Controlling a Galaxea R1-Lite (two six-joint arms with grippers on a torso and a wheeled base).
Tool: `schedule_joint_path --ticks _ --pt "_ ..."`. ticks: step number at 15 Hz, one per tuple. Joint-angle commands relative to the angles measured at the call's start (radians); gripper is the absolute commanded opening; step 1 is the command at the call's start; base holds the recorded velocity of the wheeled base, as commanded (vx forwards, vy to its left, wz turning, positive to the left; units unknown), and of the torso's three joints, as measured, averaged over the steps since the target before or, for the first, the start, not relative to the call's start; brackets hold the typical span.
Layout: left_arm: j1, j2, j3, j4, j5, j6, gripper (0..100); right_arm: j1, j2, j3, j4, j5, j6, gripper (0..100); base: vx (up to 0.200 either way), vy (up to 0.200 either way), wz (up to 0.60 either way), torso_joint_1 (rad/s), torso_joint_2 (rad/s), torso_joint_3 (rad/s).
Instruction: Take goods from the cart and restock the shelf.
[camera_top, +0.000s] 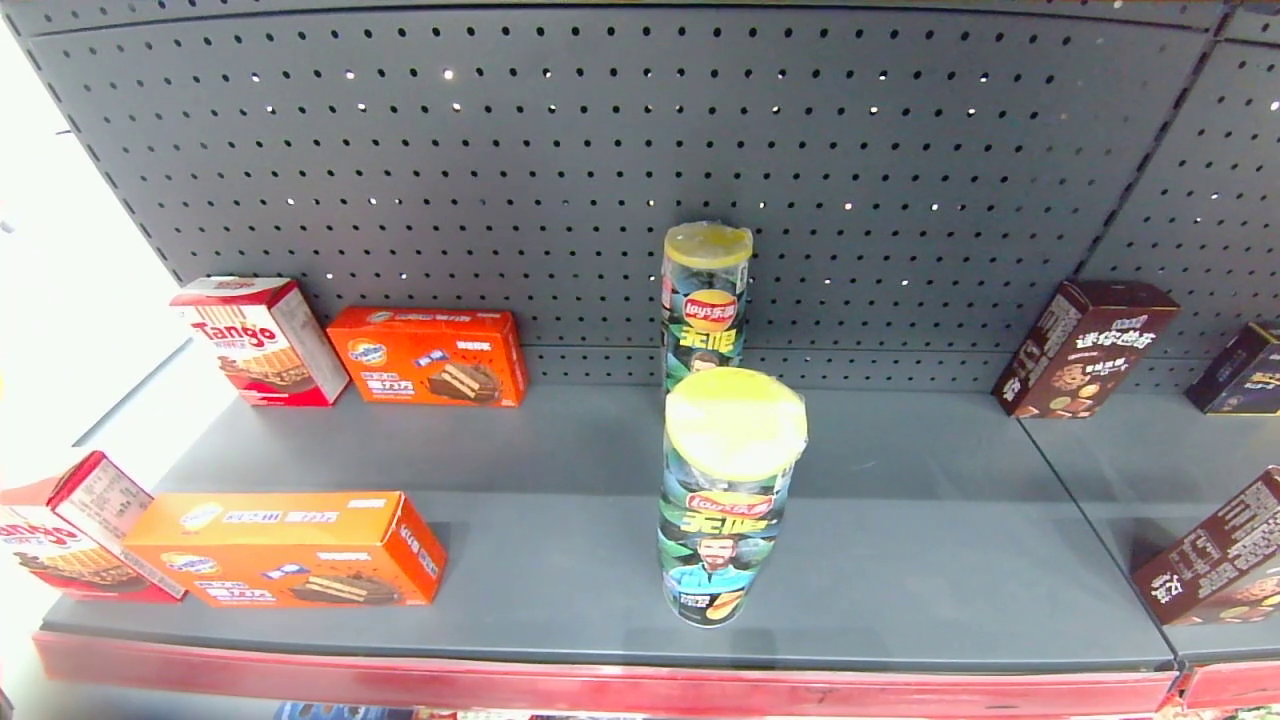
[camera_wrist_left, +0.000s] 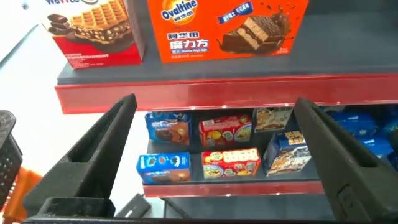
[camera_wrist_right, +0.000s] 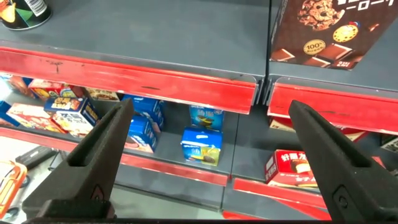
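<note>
Two cans (camera_top: 733, 500) stand on the shelf (camera_top: 900, 560), and the left gripper (camera_wrist_left: 216, 102) and right gripper (camera_wrist_right: 211, 104) both have jaws wide apart.

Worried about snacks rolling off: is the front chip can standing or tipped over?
Upright. The front chip can stands on its base on the shelf, yellow lid on top.

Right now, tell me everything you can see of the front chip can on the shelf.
The front chip can is a tall printed tube with a yellow lid, seemingly under clear film. It stands upright near the front edge of the grey shelf, in line before a second can. Only the shelf touches it.
</note>
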Motion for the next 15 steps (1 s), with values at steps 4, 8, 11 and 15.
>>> schedule_joint_path --ticks 4,8,11,15 --pt "0.000 0.001 0.000 0.000 0.001 0.001 100 -0.205 -0.102 0.000 0.000 0.000 0.000 100 0.000 0.000 0.00 0.000 0.00 0.000" --pt "0.000 0.002 0.000 0.000 -0.001 0.001 100 -0.191 -0.110 0.000 0.000 0.000 0.002 100 0.000 0.000 0.00 0.000 0.00 0.000" --pt "0.000 0.002 0.000 -0.002 0.001 -0.001 100 -0.191 -0.110 0.000 0.000 0.000 0.002 100 0.000 0.000 0.00 0.000 0.00 0.000" --pt "0.000 0.002 0.000 -0.002 -0.007 0.005 100 -0.191 -0.110 0.000 0.000 0.006 -0.002 100 0.000 0.000 0.00 0.000 0.00 0.000"
